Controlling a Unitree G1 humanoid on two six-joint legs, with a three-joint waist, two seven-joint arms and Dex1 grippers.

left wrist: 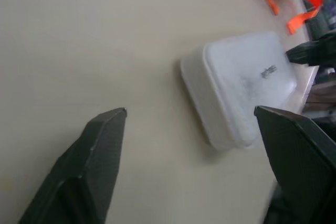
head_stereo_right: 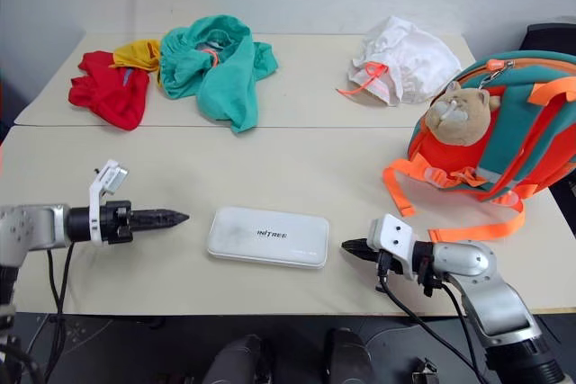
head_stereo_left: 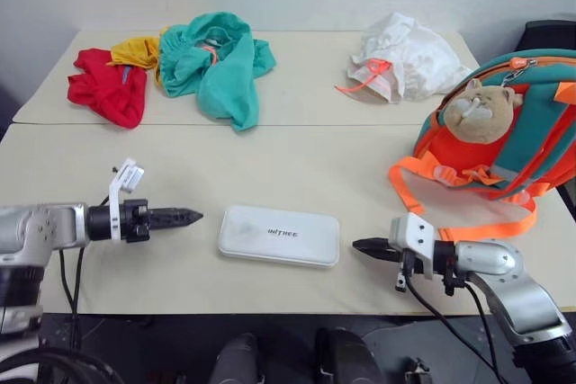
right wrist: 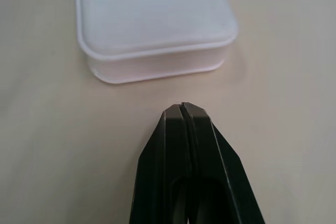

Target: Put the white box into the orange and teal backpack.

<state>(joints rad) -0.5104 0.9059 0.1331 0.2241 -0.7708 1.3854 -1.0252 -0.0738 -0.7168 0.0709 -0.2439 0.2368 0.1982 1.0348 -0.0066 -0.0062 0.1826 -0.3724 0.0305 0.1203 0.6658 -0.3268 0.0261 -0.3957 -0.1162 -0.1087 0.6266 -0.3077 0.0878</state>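
1. the white box (head_stereo_left: 279, 236) lies flat at lower centre of the surface (head_stereo_left: 315, 159), unheld.
2. left end effector (left wrist: 194, 124) spread apart; right end effector (right wrist: 182, 107) pressed together.
3. orange and teal backpack (head_stereo_left: 513, 141) at right awaits; pickup and insertion remain.

The white box (head_stereo_left: 279, 236) lies near the table's (head_stereo_left: 297, 159) front edge; the backpack (head_stereo_left: 504, 146) sits at its right edge, clothes (head_stereo_left: 211, 65) along the back.

Left tool (left wrist: 189, 124) agape, right tool (right wrist: 182, 107) closed
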